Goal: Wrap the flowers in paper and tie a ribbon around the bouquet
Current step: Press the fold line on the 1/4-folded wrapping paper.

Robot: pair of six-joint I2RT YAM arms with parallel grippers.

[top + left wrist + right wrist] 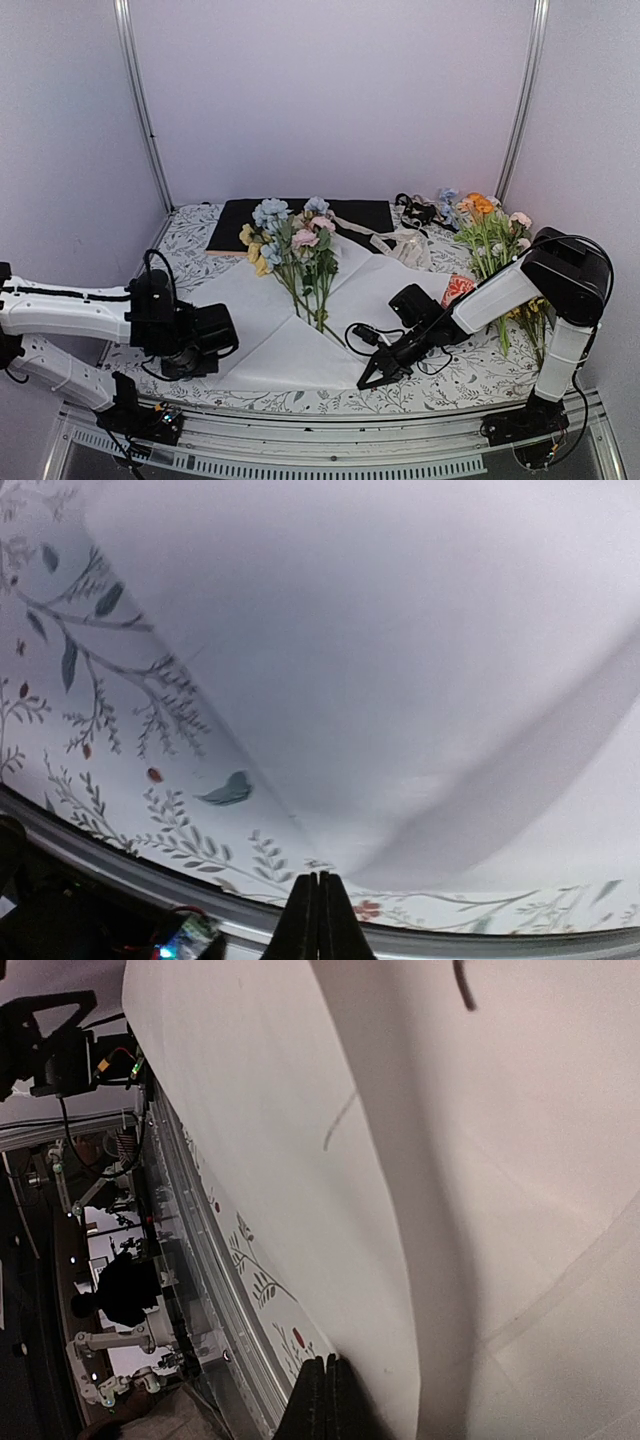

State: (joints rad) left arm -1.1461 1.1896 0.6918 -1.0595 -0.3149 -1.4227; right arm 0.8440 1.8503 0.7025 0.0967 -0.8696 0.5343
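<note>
The white paper (270, 340) lies spread on the tablecloth, with the flowers (295, 245), blue, pink and pale yellow, lying across its far half, stems toward me. My left gripper (200, 368) is low at the paper's near left corner. In the left wrist view its fingers (319, 885) are shut, tips just short of the paper (400, 680). My right gripper (371, 377) is at the near right corner, shut (325, 1362), tips touching the paper's edge (330, 1140). The cream ribbon (385, 240) lies at the back. No wrapped bouquet shows.
A black sheet (300, 214) lies at the back over a peach one (216, 252). Orange and yellow sprigs (490, 235) lie at the right beside a red-and-white thing (457, 288). A black ribbon (415, 211) is at the back right. The table's metal rail (330, 425) runs close in front of both grippers.
</note>
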